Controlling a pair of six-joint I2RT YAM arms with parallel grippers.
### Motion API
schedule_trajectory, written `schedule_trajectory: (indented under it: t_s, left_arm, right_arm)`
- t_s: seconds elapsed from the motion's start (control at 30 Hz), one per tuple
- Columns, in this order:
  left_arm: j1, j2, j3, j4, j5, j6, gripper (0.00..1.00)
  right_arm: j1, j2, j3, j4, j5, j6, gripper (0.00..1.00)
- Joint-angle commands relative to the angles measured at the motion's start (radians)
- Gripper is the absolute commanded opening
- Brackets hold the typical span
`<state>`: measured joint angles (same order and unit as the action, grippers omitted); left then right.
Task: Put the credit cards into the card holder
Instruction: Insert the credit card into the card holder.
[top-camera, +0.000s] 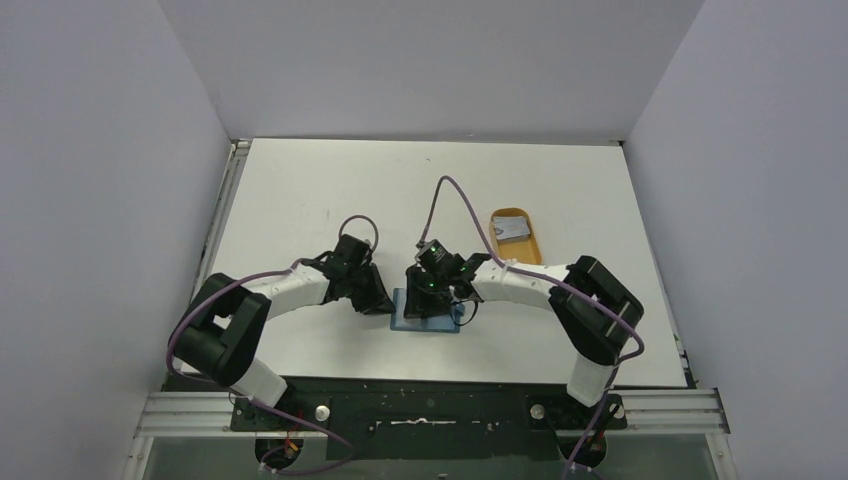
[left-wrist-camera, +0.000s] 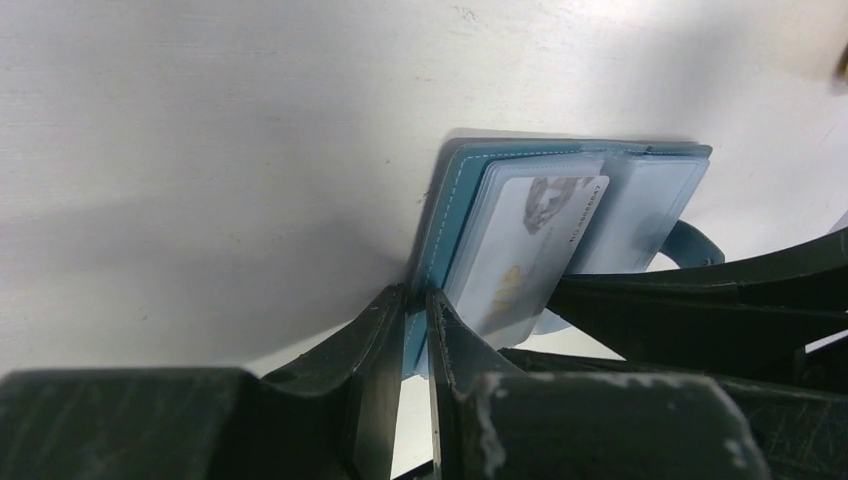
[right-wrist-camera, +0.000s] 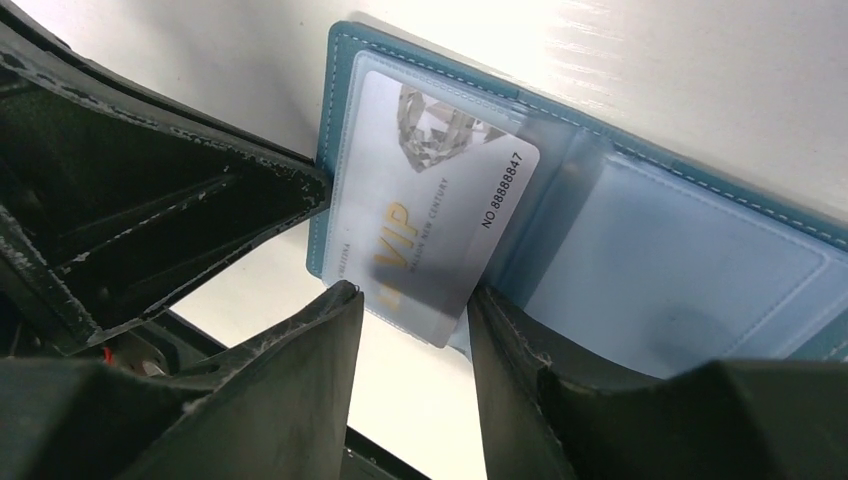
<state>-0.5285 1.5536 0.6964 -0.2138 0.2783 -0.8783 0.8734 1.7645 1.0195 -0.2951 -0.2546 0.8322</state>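
The wallet (right-wrist-camera: 700, 260) lies open and flat on the table (top-camera: 300, 190), directly under both claws, which meet over it from either side. The left claw (left-wrist-camera: 415, 300) is nearly closed, with only a thin slit between its fingers. The blue cover edge at the wallet's left side is pinched in that slit. The right claw (right-wrist-camera: 410, 300) is partly open, about as wide as a card. The near end of a card (right-wrist-camera: 430, 200) sits between its fingers, and each finger appears to touch one long edge of it. The far end of the card is already inside the clear sleeve on the wallet's left half, just beyond the fingertips. The sleeve on the right half lies beside the right finger and looks bare.

The card face is whitish with a grey diamond picture. It reads "VIP" in gold letters and "NO 88888847" along one edge. A small line ending in "NEW CENTURY" is partly readable.

Off to the right claw's outer side, well apart from it, an orange tray (top-camera: 533, 250) holds a second card (top-camera: 511, 230).

In the top view both arms are bent at the elbow. Their forearms reach inward toward the middle, and the wrists tip down onto the wallet. The two claws are just beside each other.
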Motion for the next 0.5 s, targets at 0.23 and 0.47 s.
schedule_trajectory:
  t_s: [0.23,0.47]
  left_arm:
    - [0.011,-0.062,-0.009,-0.030,-0.040,0.009,0.15]
    - [0.021,-0.115,-0.008,-0.061,-0.042,0.012,0.24]
  right_arm:
    - [0.026,-0.090,0.083,-0.131,0.155,-0.047,0.62]
    - [0.029,-0.151,0.107,-0.191,0.206,-0.051,0.73]
